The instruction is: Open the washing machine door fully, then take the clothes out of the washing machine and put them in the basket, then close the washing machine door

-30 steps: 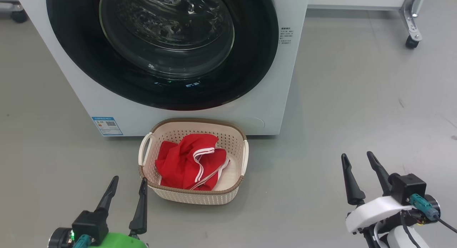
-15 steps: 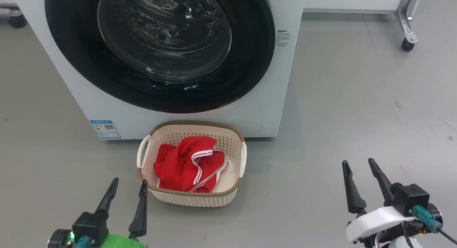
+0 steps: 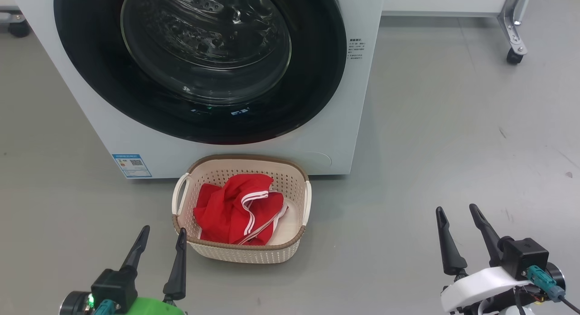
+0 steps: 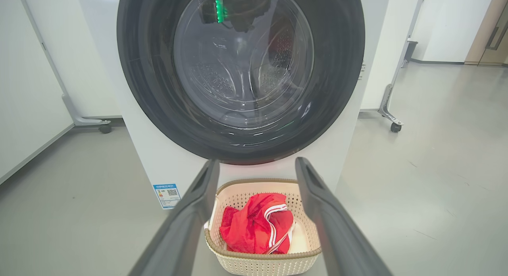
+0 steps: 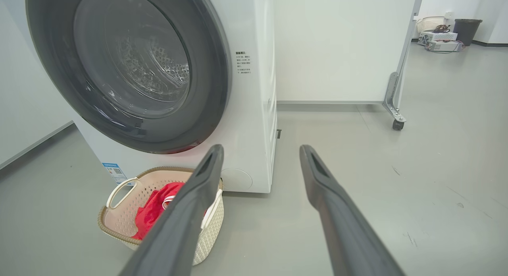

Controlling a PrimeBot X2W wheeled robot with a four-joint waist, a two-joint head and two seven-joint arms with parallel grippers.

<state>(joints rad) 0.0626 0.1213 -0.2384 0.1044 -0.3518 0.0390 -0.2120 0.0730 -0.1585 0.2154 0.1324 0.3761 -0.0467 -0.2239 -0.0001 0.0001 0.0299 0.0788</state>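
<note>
Since a second ago the head camera's aim has shifted slightly. The red clothes (image 3: 226, 210) lie in the basket (image 3: 244, 254) before the washing machine (image 3: 344, 124), its door (image 3: 317, 79) shut. The left claw (image 3: 164, 229) and right claw (image 3: 455, 208) hang spread apart, empty.

1. The washing machine (image 3: 358, 102) stands on the floor (image 3: 430, 133), its door (image 3: 199, 56) lying flat against its front.
2. The basket (image 3: 244, 254) sits on the floor just in front of the machine, below the door's lower edge.
3. The clothes (image 3: 226, 210) lie inside the basket, bunched toward its left side.
4. A label (image 3: 131, 165) is stuck at the machine's lower front corner, on the robot's left of the basket.
5. The left hand (image 3: 164, 229) is just beside the basket's near left corner.
6. The right hand (image 3: 456, 208) is over bare floor, well apart to the basket's right.
7. A wheeled panel (image 3: 444, 0) stands behind the machine, to its right.
</note>
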